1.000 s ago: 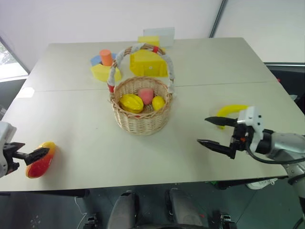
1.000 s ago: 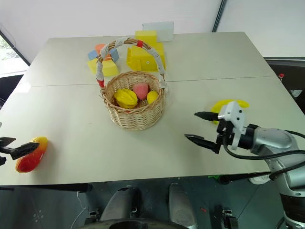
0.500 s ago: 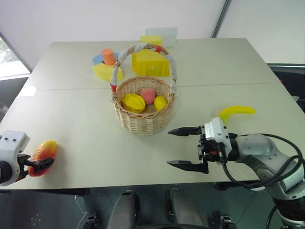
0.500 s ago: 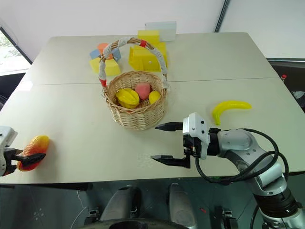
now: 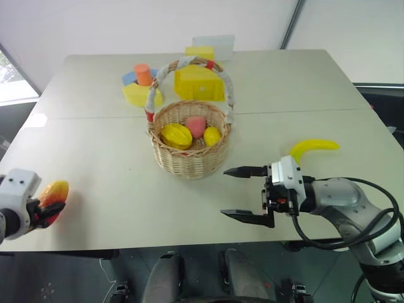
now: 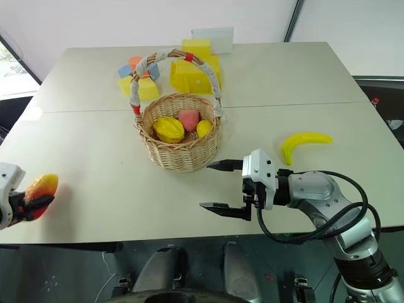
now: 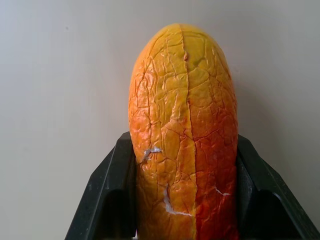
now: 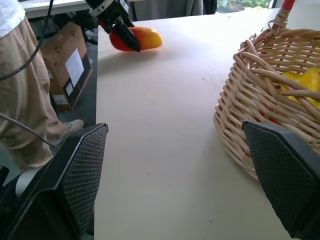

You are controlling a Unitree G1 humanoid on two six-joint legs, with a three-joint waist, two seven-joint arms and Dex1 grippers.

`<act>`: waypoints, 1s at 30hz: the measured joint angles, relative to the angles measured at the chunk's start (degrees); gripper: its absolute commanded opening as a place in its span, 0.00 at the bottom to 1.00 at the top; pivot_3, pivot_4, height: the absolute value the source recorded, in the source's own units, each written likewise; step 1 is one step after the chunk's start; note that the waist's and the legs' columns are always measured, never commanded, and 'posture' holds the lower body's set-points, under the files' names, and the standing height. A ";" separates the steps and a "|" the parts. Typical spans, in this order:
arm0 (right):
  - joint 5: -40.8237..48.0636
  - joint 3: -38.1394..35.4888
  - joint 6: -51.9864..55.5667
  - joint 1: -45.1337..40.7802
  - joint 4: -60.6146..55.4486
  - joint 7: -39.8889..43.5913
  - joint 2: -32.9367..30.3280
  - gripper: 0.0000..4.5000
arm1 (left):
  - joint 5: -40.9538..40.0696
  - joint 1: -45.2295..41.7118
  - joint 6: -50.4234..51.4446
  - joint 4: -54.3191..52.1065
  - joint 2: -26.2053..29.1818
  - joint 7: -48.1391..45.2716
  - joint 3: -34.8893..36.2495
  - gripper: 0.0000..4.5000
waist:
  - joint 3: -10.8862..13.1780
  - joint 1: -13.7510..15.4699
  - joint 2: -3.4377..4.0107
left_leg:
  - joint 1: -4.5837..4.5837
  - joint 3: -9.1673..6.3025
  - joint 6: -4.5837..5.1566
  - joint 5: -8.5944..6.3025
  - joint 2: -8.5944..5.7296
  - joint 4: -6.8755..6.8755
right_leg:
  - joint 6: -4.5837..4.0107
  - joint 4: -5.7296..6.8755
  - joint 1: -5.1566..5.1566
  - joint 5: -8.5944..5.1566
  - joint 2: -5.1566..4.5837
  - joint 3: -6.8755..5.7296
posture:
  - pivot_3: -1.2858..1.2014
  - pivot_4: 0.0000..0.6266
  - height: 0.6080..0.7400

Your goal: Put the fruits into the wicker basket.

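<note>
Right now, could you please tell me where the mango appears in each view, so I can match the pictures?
Left eye view: mango at the table's near left edge, in the left gripper.
Right eye view: mango at the far left.
Left wrist view: mango in the centre, between the black fingers.
Right wrist view: mango near the top.
Shared landmark: the wicker basket.

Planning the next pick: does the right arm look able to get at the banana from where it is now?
Probably yes: the banana lies alone on the table just beyond the open right gripper, with nothing between.
</note>
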 measured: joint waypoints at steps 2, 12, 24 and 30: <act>-0.45 -0.34 -0.23 -0.04 1.44 0.03 -0.10 1.00 | -3.94 -1.48 -4.22 -4.56 -2.05 -4.52 3.78 0.37 | 0.00 0.06 -0.01 | -0.05 0.05 -0.01 0.00 -0.02 0.00 | -0.02 -0.05 0.01 -0.01 -0.14 -0.07 | 0.52 0.24 1.00; -2.71 -2.98 -2.30 -1.97 6.89 -0.22 -1.18 1.00 | -19.10 -34.88 -4.66 -16.98 -8.36 -0.16 -18.90 0.37 | -0.02 0.40 0.03 | 0.12 0.07 -0.05 0.07 -0.19 0.13 | 0.26 0.00 0.36 0.15 -0.17 -0.30 | 0.52 0.24 1.00; -3.60 -5.90 -2.41 2.64 4.32 -6.77 -0.03 1.00 | 3.81 -52.91 -13.90 5.64 -23.65 4.06 -47.05 0.81 | 0.00 -0.03 -0.02 | 0.00 0.05 0.03 0.05 0.06 0.18 | 0.43 0.07 0.15 0.21 0.54 -0.20 | 0.52 0.24 1.00; -4.69 -12.86 2.00 4.26 7.85 -13.62 -0.83 1.00 | 4.63 -52.41 -19.61 4.85 -24.55 -1.28 -45.87 0.99 | 0.00 0.07 -0.02 | 0.02 0.06 0.03 0.06 0.03 0.27 | 0.44 0.09 0.24 0.21 0.48 -0.18 | 0.52 0.24 1.00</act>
